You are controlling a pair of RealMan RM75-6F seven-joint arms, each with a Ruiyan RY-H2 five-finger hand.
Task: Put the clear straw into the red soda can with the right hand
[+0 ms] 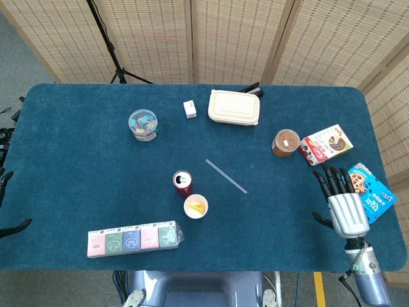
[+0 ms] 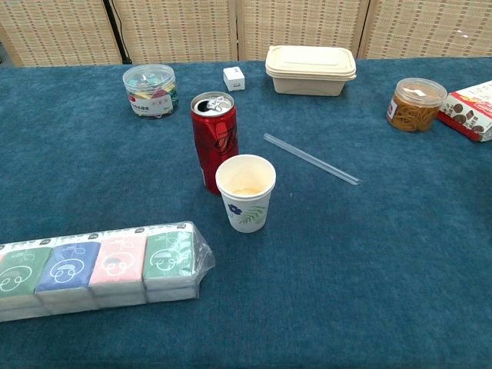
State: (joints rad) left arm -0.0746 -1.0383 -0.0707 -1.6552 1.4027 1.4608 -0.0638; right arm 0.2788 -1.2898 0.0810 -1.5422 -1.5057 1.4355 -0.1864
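The clear straw [image 1: 226, 176] [image 2: 310, 158] lies flat on the blue table, slanting from upper left to lower right, just right of the red soda can [image 1: 183, 183] [image 2: 214, 141]. The can stands upright with its top opened. My right hand [image 1: 342, 200] hovers over the table's right side, fingers spread and holding nothing, well to the right of the straw. It shows only in the head view. Of my left hand, only dark fingertips [image 1: 15, 226] peek in at the far left edge.
A paper cup [image 1: 195, 206] [image 2: 245, 192] stands right in front of the can. A row of tissue packs [image 1: 132, 238], a clip jar [image 1: 143, 125], a lunch box [image 1: 234, 107], a small white box [image 1: 190, 109], a brown jar [image 1: 285, 142] and snack packs [image 1: 326, 144] [image 1: 372, 191] surround the area.
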